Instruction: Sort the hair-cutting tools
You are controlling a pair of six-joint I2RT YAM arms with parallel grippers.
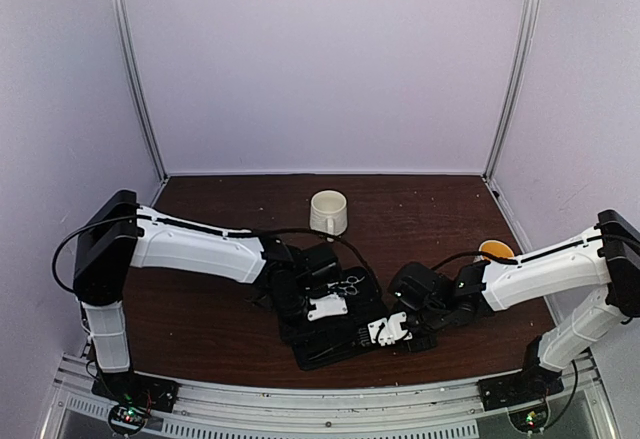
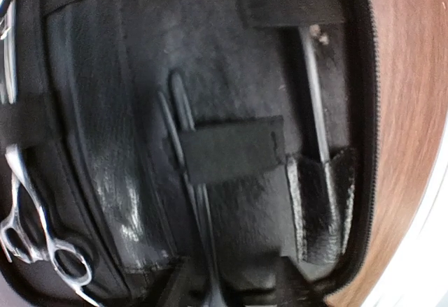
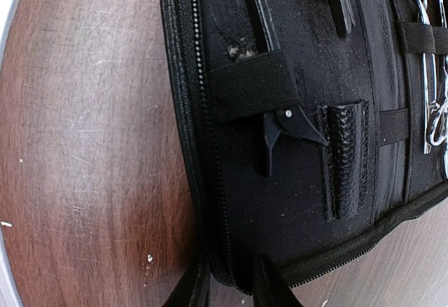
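The right gripper (image 3: 231, 287) is seen clamped on the lower edge of the case (image 3: 294, 202); whether the left gripper (image 1: 326, 308) is apart or together cannot be told. Inside the case, scissors (image 3: 428, 76) are strapped at upper right, and a clip (image 3: 283, 122) is held at centre.

Case (image 3: 280, 209) all black, black elastic bands (image 3: 253, 87) across it. Scissors (image 3: 428, 97) gleaming silver, hair clip (image 3: 290, 122) black. Table (image 3: 91, 146) reddish-brown, wood-grained. White mug (image 1: 328, 213), and a yellow-lined mug (image 1: 495, 250).
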